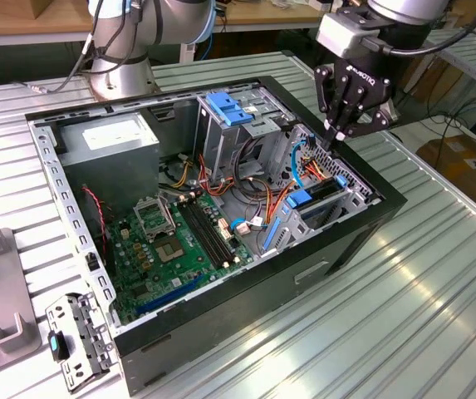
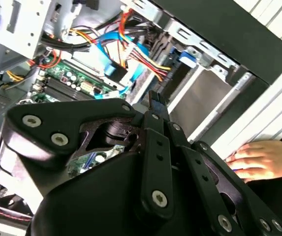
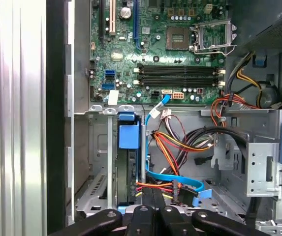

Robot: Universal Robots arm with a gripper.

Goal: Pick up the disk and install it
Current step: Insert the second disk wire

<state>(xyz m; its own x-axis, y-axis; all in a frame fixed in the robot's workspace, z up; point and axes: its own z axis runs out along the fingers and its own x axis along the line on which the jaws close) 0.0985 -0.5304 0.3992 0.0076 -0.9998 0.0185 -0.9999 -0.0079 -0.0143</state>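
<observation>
The disk (image 1: 319, 199) sat edge-up in a bay of the metal drive cage (image 1: 337, 193) at the end of the open computer case (image 1: 246, 320) toward the exterior view's right. Its long axis ran along the bay, from the case's outer wall inward toward the motherboard (image 1: 184, 241), and its blue carrier tab (image 1: 298, 198) faced the motherboard end. In the first wrist view the same blue tab (image 3: 129, 135) stood at the bay mouth, with the dark body (image 3: 129, 174) running back from it between the bay's rails.

The end effector (image 1: 343, 131) hung just above the drive cage, over the disk's far end, its black fingers drawn together to a point with nothing between them. In the first wrist view the fingertips (image 3: 153, 196) met in a closed pair just over the cables behind the disk; in the second wrist view the linkage (image 2: 153, 162) blocked much of the case interior.

Most of the disk's body was hidden by the cage walls and by orange, red and blue cables (image 3: 172, 167), so whether it was fully seated could not be told. A person's hand (image 2: 261, 160) rested on the ribbed tabletop (image 1: 404, 299) beside the case, cut off at the frame edge. A tall cage with a wide blue latch (image 1: 227, 108) stood further in.
</observation>
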